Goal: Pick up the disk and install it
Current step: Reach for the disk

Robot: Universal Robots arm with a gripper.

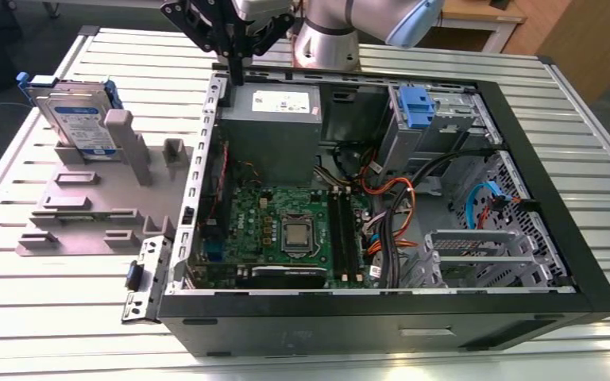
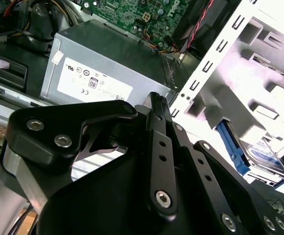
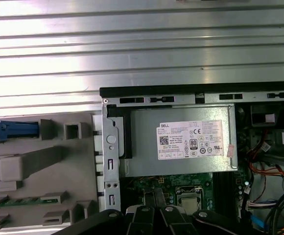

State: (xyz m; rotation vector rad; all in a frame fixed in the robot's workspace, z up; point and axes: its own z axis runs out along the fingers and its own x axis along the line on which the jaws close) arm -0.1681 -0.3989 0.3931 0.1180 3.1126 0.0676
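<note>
**Disk parked in fixture, gripper empty over PSU corner**

- disk (image 1: 75, 119): flat silver rectangle with a white-and-blue label and a blue plastic caddy frame. It stands upright on edge in a slot of the grey fixture (image 1: 83, 214), at the exterior view's left and outside the case. The first wrist view shows its blue edge (image 3: 10, 130) from above. The second wrist view shows the silver face (image 2: 264, 157) behind grey fixture posts.
- gripper (image 1: 237, 77): black, matte, bolted linkage plates. It hangs above the back corner of the PC case (image 1: 390, 305), by the power-supply box (image 1: 273, 119) and well apart from the disk.
- fingers (image 2: 156, 115): clenched together with nothing between them. They read as one thin black bar in the exterior view.
- power-supply box: grey sheet metal, boxy, white sticker on top.
- fixture: moulded grey plastic, blocky posts and rectangular pockets, lying flat on the counter (image 1: 29, 317).
- counter: white ribbed metal slats, glossy.
- case: black frame, side panel off, perforated bare-metal drive cages at the exterior view's right.
- Inside the case: green motherboard (image 1: 283, 230), orange and black cables (image 1: 390, 198), and a blue plastic bracket (image 1: 416, 107) in the upper bay.
</note>
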